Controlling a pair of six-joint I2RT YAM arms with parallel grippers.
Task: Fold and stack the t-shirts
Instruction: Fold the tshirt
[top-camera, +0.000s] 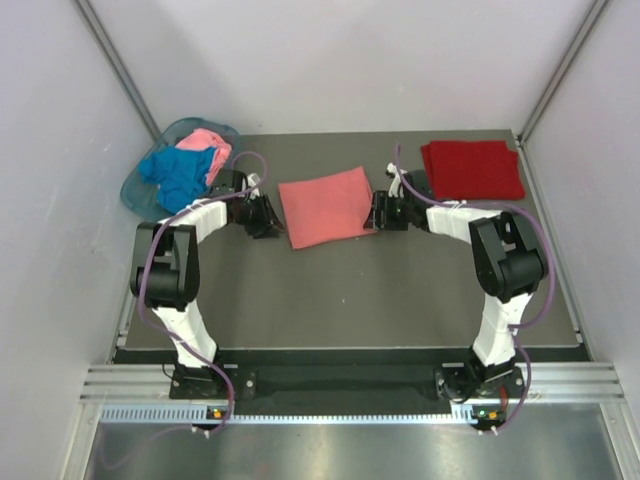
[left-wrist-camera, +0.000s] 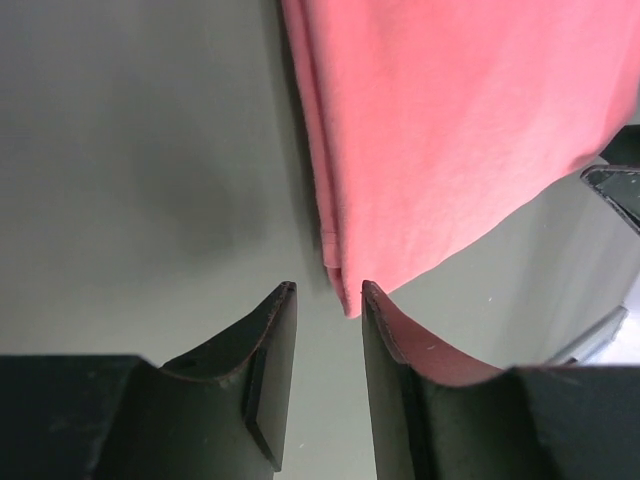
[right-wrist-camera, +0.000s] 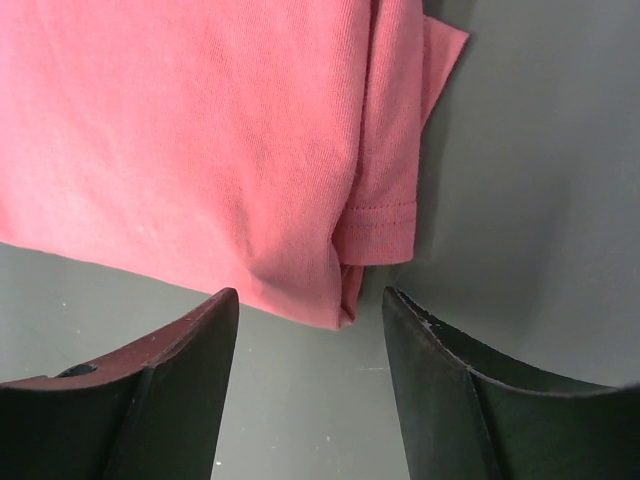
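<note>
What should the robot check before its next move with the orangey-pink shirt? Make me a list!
1. Salmon shirt folded and lying flat: ok.
2. Left fingers open and empty, at the shirt's edge: ok.
3. Right fingers open and empty, with the shirt's corner just in front of them: ok.
4. Dark red shirt folded at the back right, nothing on top of it: ok.
5. Fingers low enough to catch every layer: cannot tell.
6. Blue shirt and pink shirt folded: not ok, they are bunched up in the basket.
</note>
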